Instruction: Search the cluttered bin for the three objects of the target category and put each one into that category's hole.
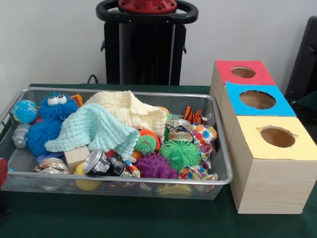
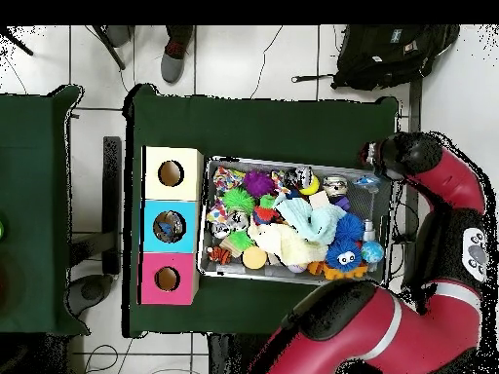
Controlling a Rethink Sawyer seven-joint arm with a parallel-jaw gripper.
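The wire mesh bin [image 1: 220,148] sits on the green table, packed with toys; it also shows in the overhead view [image 2: 385,219]. One clear plastic bottle [image 1: 20,135] lies at the bin's left end under a globe ball [image 1: 25,111]; overhead the bottle [image 2: 369,232] is at the right end. Another bottle, with a blue label, shows at the bin's upper right corner overhead. The red-topped hole [image 1: 243,72] is in the farthest wooden box, and it also shows overhead [image 2: 167,279]. My gripper [image 2: 373,156] hangs off the black wrist just outside the bin's corner; it is open and empty. Only a red sliver [image 1: 2,171] of the arm shows in front.
A mint cloth [image 1: 94,130] and a cream cloth [image 1: 131,111] cover the bin's middle. Metal cans [image 1: 101,163], spiky balls [image 1: 181,152] and a blue furry toy [image 1: 57,106] crowd around them. Blue-topped [image 1: 257,99] and yellow-topped [image 1: 277,137] holes stand nearer. A person's legs [image 2: 175,54] show overhead.
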